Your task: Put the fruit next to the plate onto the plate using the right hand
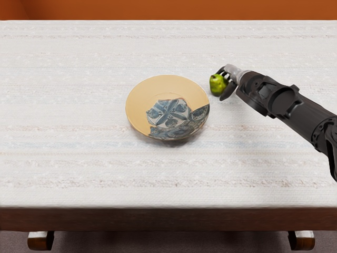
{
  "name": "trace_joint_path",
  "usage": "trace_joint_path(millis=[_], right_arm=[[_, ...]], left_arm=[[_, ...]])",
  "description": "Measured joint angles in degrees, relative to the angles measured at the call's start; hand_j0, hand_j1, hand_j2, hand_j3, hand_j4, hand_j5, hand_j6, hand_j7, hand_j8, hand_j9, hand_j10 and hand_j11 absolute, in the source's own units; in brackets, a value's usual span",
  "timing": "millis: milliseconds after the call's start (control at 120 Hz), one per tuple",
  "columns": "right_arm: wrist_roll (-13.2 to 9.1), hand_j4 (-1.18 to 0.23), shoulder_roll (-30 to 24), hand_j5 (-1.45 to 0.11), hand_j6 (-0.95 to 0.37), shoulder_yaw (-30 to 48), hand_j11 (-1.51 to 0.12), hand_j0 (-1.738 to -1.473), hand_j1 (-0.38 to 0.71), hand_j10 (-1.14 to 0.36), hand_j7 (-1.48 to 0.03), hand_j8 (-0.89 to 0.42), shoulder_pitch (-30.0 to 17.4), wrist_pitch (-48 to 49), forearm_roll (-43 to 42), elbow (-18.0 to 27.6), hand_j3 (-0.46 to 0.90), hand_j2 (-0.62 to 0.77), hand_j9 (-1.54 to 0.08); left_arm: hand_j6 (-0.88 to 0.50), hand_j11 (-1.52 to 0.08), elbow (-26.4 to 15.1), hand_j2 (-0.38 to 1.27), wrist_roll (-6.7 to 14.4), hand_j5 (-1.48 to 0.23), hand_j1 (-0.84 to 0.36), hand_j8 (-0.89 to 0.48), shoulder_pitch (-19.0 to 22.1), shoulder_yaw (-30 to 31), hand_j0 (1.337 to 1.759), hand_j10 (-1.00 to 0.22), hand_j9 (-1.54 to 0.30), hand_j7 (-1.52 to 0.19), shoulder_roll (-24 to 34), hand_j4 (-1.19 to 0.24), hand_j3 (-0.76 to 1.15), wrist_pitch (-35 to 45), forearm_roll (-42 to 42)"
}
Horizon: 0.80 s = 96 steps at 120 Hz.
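dark wood forms the near edge (168, 219) of the table (79, 174), with two stubby legs (41, 240) showing below it at the near left and near right. the table top is a pale, off-white woven surface with faint horizontal banding.

item 1, plate (158, 87): round, tan-orange, lying flat slightly left of centre of the table. a blue-grey floral pattern covers its middle and its near right part. nothing lies on it.

item 2, right arm (295, 108): black, jointed, entering from the right edge and reaching far-left toward the plate's far right side.

item 3, right hand (231, 79): just beyond the plate's right rim, not over it. the fingers (222, 70) curl over the far side of the fruit (215, 84) and the thumb (228, 94) comes round its near side, so the hand is still open about the fruit from the right.

item 4, fruit: small, rounded, yellow-green, glossy, with a darker shaded side toward the palm. it sits just beside the plate's far right rim, apart from it and not on it. whether it rests on the table or is raised off it cannot be told.

an orange-brown wall (168, 9) runs behind the far edge.
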Motion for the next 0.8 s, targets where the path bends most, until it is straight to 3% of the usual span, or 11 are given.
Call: trace_joint_path(millis=[192, 525, 800], right_arm=[[-0.1, -0.48, 0.0, -0.59, -0.37, -0.1, -0.61, -1.656, 0.21, -0.5, -0.62, -0.39, 0.6, 1.8, 0.5, 0.1, 0.0, -0.07, -0.61], [-0.9, -0.51, 0.0, -0.7, -0.35, -0.1, -0.71, -1.654, 0.23, -0.55, -0.71, -0.36, 0.7, 2.4, 0.5, 0.1, 0.0, 0.01, -0.71], [-1.0, -0.51, 0.0, -0.71, -0.31, 0.0, -0.75, -1.643, 0.23, -0.63, -0.78, -0.34, 0.7, 3.5, 0.1, 0.1, 0.0, -0.05, -0.76]], left_arm=[[-0.01, -0.02, 0.0, 0.0, 0.0, -0.02, 0.33, -0.01, 0.0, 0.0, 1.658, -0.01, -0.02, -0.02, 0.0, -0.01, 0.0, 0.0, 0.0], [-0.01, -0.02, 0.0, 0.0, 0.0, -0.02, 0.33, -0.01, 0.0, 0.0, 1.658, -0.01, -0.02, -0.02, 0.0, -0.01, 0.0, 0.0, 0.0], [-0.01, -0.02, 0.0, 0.0, 0.0, -0.02, 0.33, -0.01, 0.0, 0.0, 1.658, -0.01, -0.02, -0.02, 0.0, -0.01, 0.0, 0.0, 0.0]])
